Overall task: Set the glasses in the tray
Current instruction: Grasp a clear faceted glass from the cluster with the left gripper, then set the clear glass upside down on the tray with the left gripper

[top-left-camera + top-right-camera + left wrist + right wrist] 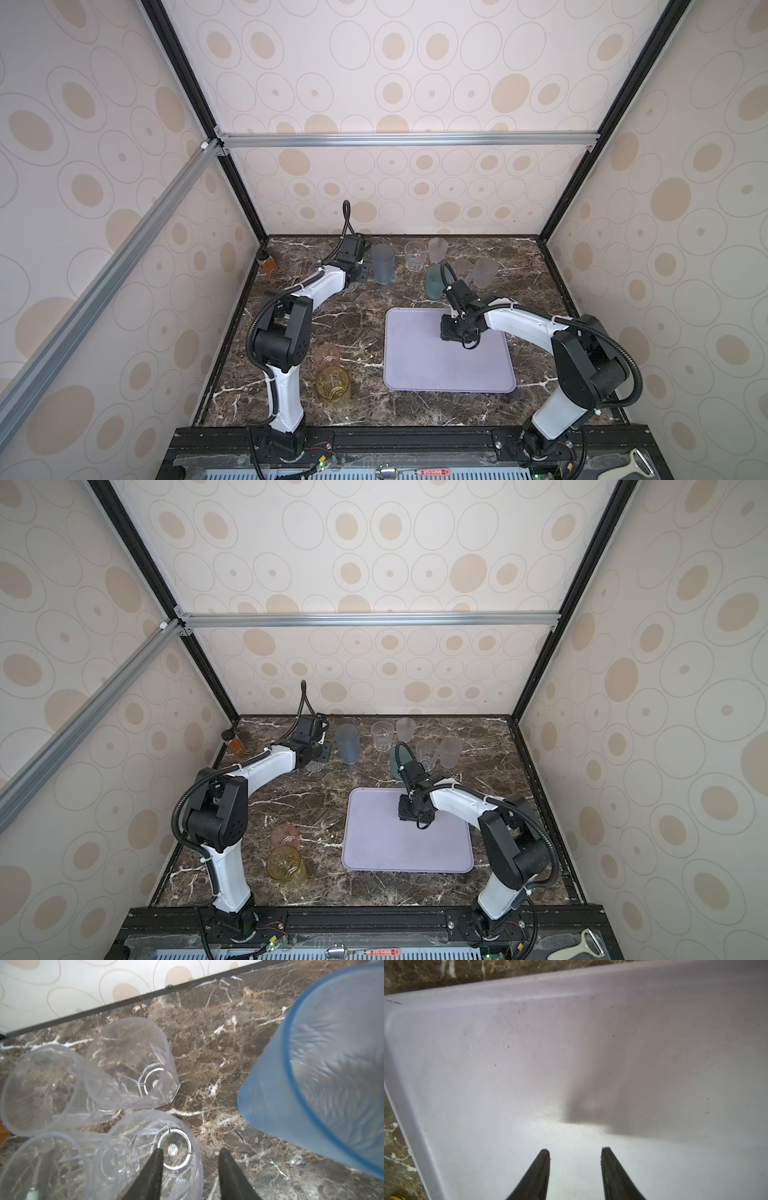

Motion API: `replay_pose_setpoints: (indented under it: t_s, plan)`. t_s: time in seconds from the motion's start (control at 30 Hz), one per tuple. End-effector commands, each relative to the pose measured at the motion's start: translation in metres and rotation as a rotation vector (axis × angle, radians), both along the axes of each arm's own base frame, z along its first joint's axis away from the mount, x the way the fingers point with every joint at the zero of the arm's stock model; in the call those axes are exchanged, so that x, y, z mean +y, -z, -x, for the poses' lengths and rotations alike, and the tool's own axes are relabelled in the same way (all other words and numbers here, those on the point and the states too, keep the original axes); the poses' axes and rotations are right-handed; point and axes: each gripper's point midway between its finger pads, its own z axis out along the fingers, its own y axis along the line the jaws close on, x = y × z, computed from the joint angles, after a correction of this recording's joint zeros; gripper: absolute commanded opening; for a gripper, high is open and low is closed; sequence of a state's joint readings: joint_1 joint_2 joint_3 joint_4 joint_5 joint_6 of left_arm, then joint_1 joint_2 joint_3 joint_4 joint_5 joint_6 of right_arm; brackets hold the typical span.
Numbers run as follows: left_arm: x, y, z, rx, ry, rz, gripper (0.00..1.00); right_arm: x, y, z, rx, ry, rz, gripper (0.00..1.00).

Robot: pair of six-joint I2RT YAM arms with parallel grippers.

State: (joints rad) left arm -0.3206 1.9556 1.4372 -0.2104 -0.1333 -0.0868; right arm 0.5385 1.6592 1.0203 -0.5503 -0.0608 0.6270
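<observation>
The pale lavender tray (415,370) (374,850) lies bare at the front right of the marble top. My right gripper (575,1149) (453,332) hangs open just above its floor (467,1064), holding nothing. My left gripper (191,1150) (357,278) is at the back left, open, with one finger inside a clear faceted glass (145,1132) and the other outside its wall. Three more clear glasses crowd beside it, the nearest (128,1059) upright. The tall blue-grey glass (332,1064) (382,264) stands close on the other side.
A clear glass (415,255), two frosted glasses (437,249) (484,272) and a teal glass (434,282) stand behind the tray. A pink glass (327,356) and an amber-yellow glass (332,384) stand beside the left arm's base. A small amber bottle (268,264) sits at the left wall.
</observation>
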Motion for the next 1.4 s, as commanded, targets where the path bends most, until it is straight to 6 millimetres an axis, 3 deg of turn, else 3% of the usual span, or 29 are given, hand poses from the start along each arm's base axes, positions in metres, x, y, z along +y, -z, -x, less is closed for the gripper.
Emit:
replay_pose_setpoints:
  t_s: [0.0, 0.47, 0.63, 0.8, 1.0, 1.2, 1.37]
  plan:
    - [0.002, 0.003, -0.005, 0.02, 0.024, -0.053, 0.38, 0.002, -0.005, 0.001, -0.011, -0.008, -0.005, 0.43]
    - [0.002, 0.015, -0.002, 0.065, 0.025, -0.052, 0.15, 0.003, -0.005, 0.0, -0.017, -0.007, -0.006, 0.41]
    - [0.001, 0.007, 0.0, 0.065, 0.025, -0.036, 0.07, 0.001, -0.004, 0.002, -0.013, -0.003, -0.003, 0.41]
    - [-0.004, -0.019, 0.008, 0.062, 0.027, 0.018, 0.0, 0.002, -0.008, 0.001, -0.024, -0.004, -0.006, 0.4]
    - [0.0, -0.062, 0.043, 0.029, 0.001, 0.083, 0.0, 0.002, -0.012, -0.001, -0.036, 0.0, -0.009, 0.39]
    - [-0.014, -0.076, 0.099, 0.069, 0.065, 0.072, 0.0, 0.006, -0.019, -0.003, -0.05, 0.0, -0.017, 0.38]
    - [-0.066, -0.068, 0.159, 0.156, 0.233, 0.13, 0.0, 0.0, -0.033, -0.007, -0.099, 0.016, -0.004, 0.36]
